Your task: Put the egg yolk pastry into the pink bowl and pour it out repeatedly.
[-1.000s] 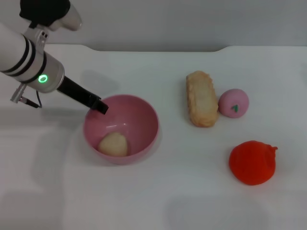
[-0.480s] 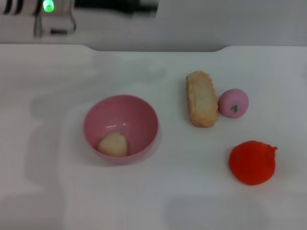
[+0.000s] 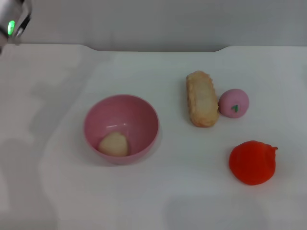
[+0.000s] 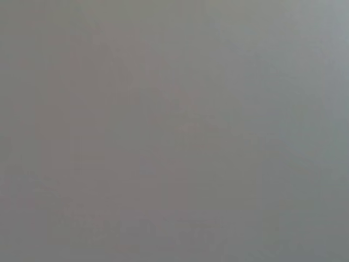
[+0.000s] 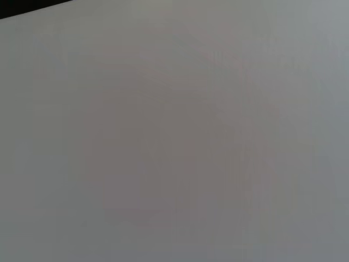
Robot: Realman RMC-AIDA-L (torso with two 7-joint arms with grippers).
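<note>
The egg yolk pastry (image 3: 114, 144) lies inside the pink bowl (image 3: 139, 115), resting on the bowl's floor toward the near wall. It is a small, matte, pale cream lump, rounded and slightly heart-shaped. The bowl is round, deep and glossy, smooth plastic with a faint highlight on its inner wall, and it stands upright on the white bench (image 3: 153, 201).

Well apart from the bowl, toward the robot's right, a long golden-brown bread piece (image 3: 201, 98) with a rough, crusty surface lies on the bench. Just beside it, touching or nearly so, sits a smooth pink ball (image 3: 233, 102) bearing a small green mark. Nearer the robot lies a bright red-orange rounded object (image 3: 252, 162) with a wrinkled, soft-looking surface and a small point at one side.

Only a sliver of the left arm (image 3: 12, 21), with a green light, shows at the far left corner of the head view. Neither claw is visible, so whether they are spread or closed cannot be told. Both wrist views show only plain pale surface.
</note>
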